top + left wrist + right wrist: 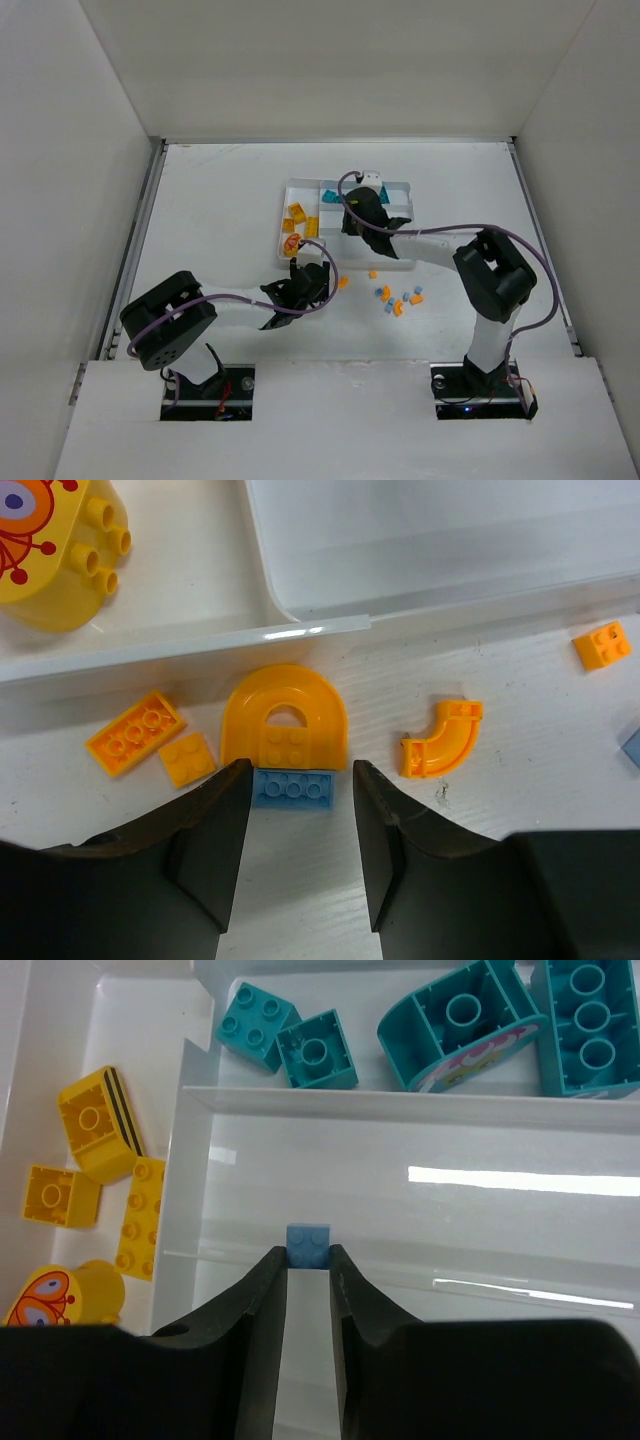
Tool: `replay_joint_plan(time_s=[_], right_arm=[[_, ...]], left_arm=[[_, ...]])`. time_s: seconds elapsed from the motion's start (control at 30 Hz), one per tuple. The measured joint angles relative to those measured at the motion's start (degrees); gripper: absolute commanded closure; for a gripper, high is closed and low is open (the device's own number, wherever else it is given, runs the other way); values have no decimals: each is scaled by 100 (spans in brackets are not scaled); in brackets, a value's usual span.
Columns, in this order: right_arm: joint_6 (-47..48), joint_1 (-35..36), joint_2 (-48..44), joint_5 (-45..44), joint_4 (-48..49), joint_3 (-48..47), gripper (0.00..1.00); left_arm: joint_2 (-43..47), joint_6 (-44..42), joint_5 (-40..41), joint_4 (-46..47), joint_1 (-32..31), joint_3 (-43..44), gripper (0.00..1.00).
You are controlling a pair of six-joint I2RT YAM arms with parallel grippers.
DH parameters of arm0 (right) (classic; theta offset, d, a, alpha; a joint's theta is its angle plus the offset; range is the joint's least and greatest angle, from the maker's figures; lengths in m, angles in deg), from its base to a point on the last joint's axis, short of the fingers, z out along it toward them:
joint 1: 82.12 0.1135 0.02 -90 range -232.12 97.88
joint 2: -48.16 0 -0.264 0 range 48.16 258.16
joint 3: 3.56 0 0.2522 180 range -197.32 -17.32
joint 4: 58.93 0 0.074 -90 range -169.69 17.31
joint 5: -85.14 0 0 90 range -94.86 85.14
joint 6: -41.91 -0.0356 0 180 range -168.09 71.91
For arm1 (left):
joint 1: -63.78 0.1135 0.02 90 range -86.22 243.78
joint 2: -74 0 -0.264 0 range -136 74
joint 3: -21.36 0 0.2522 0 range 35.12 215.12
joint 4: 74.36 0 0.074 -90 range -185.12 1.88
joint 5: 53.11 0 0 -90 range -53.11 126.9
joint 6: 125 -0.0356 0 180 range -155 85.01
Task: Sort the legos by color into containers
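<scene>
My right gripper is shut on a small light blue lego, pinched at the fingertips above a long white section of the containers tray. Teal legos lie in the section beyond it. Yellow legos fill the narrow section at the left. My left gripper hangs open low over the table, its jaws either side of a flat light blue lego. That lego touches an orange arch lego, just outside the tray wall. From above, the left gripper sits off the tray's near left corner.
Around the left gripper lie an orange plate, a small orange square, a curved orange piece and an orange brick. Several orange and light blue legos are scattered right of centre. White walls enclose the table.
</scene>
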Motion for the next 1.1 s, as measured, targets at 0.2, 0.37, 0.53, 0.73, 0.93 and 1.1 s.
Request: replay_joint_plan(time_s=[0.2,0.37,0.53,0.73,0.93,1.1], right_arm=[[-13,0,144,13,-4,-81,49],[-4,0,92,13,0,-55,49],[-7,2,-393,7,46,332,49],[-31,7,-938,-15,223,791,49],[-57,17,-1331,-55,297,1154,49],[-114,76,-1952,-127,308,1550,48]], left_arm=[[0,-4,0,-4,0,0,58],[0,-2,-2,-9,-7,0,58],[0,0,22,-35,-37,0,55],[46,13,70,-151,-103,0,55],[57,50,243,-378,-197,52,61],[35,72,350,-531,-229,111,72]])
